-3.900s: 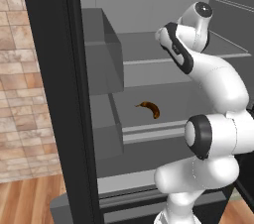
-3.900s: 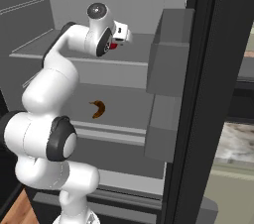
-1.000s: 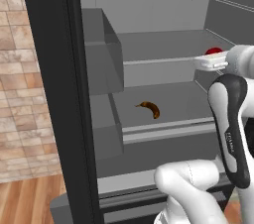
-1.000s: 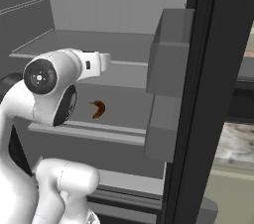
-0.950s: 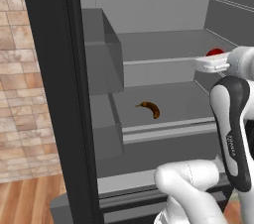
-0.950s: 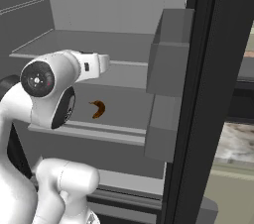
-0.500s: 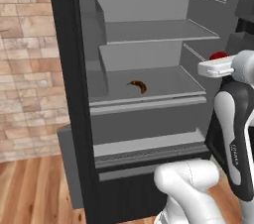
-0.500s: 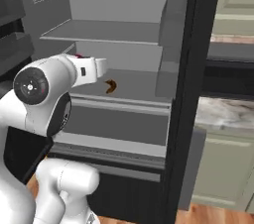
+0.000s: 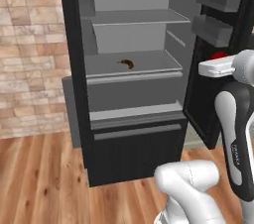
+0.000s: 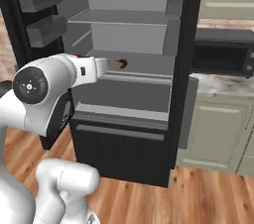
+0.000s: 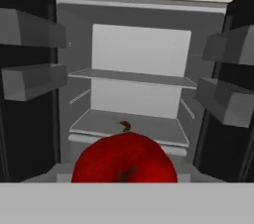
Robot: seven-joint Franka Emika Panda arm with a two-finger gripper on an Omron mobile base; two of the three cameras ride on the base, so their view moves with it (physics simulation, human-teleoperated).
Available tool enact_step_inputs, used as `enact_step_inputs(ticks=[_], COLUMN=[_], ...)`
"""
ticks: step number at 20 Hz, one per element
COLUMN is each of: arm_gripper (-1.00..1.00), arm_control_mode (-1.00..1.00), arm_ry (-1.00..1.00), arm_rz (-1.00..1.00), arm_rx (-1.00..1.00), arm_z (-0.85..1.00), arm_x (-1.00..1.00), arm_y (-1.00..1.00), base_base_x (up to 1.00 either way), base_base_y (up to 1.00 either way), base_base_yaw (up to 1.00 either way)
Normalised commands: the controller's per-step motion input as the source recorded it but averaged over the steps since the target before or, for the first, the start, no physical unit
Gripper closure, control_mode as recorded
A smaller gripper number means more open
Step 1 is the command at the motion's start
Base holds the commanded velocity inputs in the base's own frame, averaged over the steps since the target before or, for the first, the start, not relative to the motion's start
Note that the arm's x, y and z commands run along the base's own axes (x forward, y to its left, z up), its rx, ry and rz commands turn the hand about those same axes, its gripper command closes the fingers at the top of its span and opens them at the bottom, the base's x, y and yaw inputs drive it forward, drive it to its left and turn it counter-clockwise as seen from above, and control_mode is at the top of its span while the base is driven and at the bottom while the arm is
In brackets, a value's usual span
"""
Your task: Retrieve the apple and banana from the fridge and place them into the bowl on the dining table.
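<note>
Gripping the apple (image 11: 124,158), the pincer (image 11: 124,178) faces the open fridge (image 11: 141,89).

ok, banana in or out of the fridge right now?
In. The banana lies on a lower shelf inside the open fridge, both doors swung wide. The apple is already out, right at the camera.

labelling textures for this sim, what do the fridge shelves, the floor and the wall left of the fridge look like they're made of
Fridge shelves: look like smoky dark grey glass or clear plastic; partly see-through, with thin pale edges.
Floor: warm brown wood planks, with visible grain, knots and board seams, slight satin look.
Wall: brick or brick veneer, staggered tan and reddish blocks with pale mortar lines, rough matte.
</note>
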Motion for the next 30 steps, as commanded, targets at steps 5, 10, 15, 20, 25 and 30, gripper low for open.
enact_step_inputs(ticks=[5, 10, 15, 20, 25, 30], arm_gripper=[1.00, 1.00, 1.00, 1.00, 1.00, 1.00], arm_control_mode=[1.00, 1.00, 1.00, 1.00, 1.00, 1.00], arm_ry=[0.00, 0.00, 0.00, 0.00, 0.00, 0.00], arm_rz=[0.00, 0.00, 0.00, 0.00, 0.00, 0.00], arm_rx=[0.00, 0.00, 0.00, 0.00, 0.00, 0.00], arm_z=[0.00, 0.00, 0.00, 0.00, 0.00, 0.00], arm_x=[0.00, 0.00, 0.00, 0.00, 0.00, 0.00], arm_y=[0.00, 0.00, 0.00, 0.00, 0.00, 0.00], base_base_x=[-0.90, -0.83, -0.64, -0.46, -0.46, -0.60], base_base_y=[0.00, 0.02, 0.03, 0.15, 0.19, 0.17], base_base_yaw=[-0.11, -0.24, -0.46, -0.56, -0.63, -0.62])
